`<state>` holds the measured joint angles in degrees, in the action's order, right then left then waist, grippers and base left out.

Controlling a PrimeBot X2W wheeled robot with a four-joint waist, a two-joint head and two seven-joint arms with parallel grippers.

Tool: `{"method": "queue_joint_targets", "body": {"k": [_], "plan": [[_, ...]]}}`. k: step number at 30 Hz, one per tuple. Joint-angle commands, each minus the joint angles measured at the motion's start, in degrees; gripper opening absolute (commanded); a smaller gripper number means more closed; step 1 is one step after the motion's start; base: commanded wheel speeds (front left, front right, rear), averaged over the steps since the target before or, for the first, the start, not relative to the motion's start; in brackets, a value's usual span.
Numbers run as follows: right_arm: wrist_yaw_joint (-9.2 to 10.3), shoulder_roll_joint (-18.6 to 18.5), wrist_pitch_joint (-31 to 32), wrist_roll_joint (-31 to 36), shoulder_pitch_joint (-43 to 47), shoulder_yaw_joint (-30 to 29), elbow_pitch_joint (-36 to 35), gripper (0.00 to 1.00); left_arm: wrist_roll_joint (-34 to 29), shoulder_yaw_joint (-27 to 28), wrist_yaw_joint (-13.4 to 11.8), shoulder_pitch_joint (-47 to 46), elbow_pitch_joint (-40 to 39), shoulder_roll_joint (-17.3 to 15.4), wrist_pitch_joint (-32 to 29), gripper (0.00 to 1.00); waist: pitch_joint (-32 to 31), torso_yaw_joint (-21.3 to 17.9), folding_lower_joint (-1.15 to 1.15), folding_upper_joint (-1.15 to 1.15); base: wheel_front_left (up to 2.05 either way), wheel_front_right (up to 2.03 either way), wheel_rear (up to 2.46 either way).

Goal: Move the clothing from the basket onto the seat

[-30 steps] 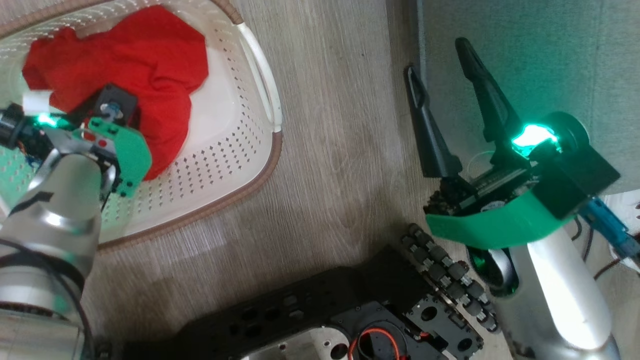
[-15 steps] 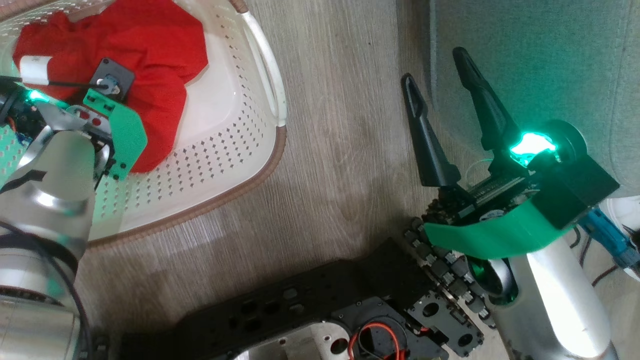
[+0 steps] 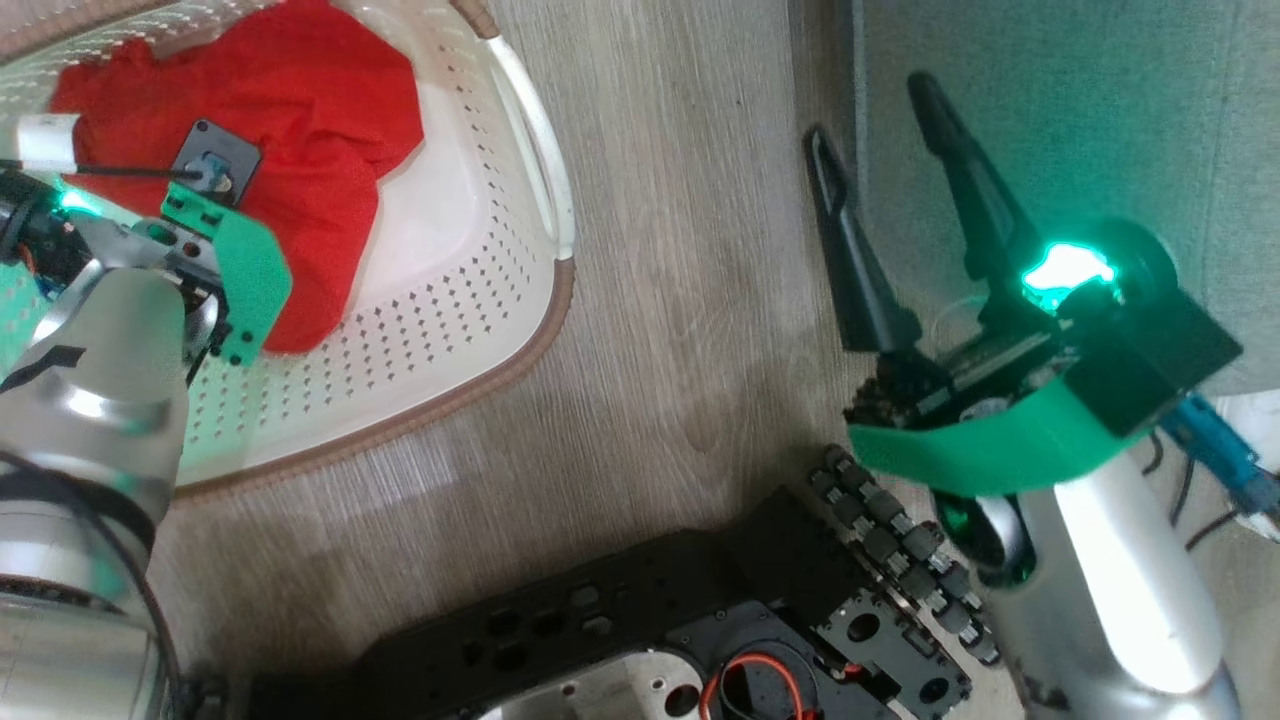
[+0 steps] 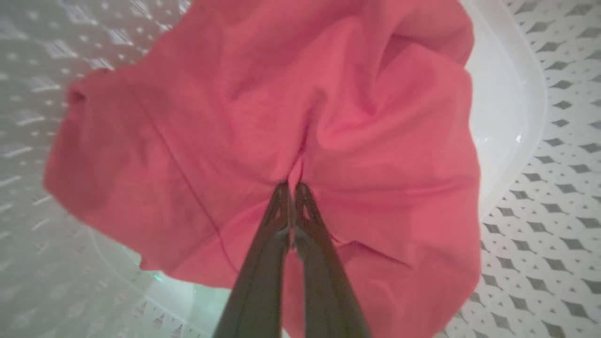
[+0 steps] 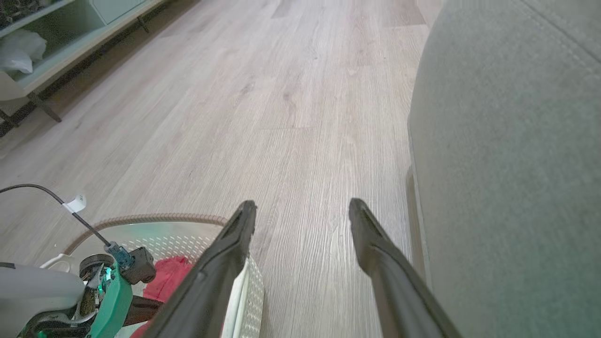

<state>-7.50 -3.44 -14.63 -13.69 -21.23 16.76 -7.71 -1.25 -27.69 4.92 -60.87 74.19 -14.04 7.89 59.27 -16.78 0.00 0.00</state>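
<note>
One heap of clothing (image 4: 263, 117): red cloth lies bunched on the bottom of the basket, at 10 o'clock in the head view.
Left claw (image 4: 291, 188): its fingers are together, pinched on a raised ridge near the heap's middle. Folds run in toward the tips, so the grip seems meant to lift by a gathered crease, not a loose edge.
Basket (image 3: 480, 290): its pierced wall and brown rim ring the cloth. Bare white bottom shows at 3 o'clock of the heap. The cloth must rise over that rim, and a trailing corner may catch there.
Floor (image 3: 680, 250): a bare wooden strip runs between basket and seat, open room for carrying across.
Seat (image 3: 1050, 120): the grey-green cushion is at 2 o'clock in the head view, its edge just beside the strip. The part in sight carries no cloth.
Right claw (image 3: 869, 110): its fingers are apart and hold nothing. It hangs over the seat's near edge, well apart from the basket, and seems to be waiting, though it stands in the likely path.
</note>
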Motion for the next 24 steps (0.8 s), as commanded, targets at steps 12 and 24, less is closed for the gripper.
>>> {"method": "queue_joint_targets", "body": {"k": [12, 24], "plan": [[0.01, 0.6, -0.4, -0.1, -1.8, -0.3, 2.8, 1.00, 2.8, 1.1, 0.0, 6.9, -0.2, 1.5, 5.4, 0.00, -9.9, 3.0, 0.00, 0.00, 0.00, 0.00, 0.00], [0.01, 0.6, -0.4, 1.0, 1.9, -3.3, 6.8, 1.00, 7.8, 4.0, -0.3, 16.0, -10.0, 4.6, 7.1, 0.00, -26.9, 7.2, 0.00, 0.00, 0.00, 0.00, 0.00]]}}
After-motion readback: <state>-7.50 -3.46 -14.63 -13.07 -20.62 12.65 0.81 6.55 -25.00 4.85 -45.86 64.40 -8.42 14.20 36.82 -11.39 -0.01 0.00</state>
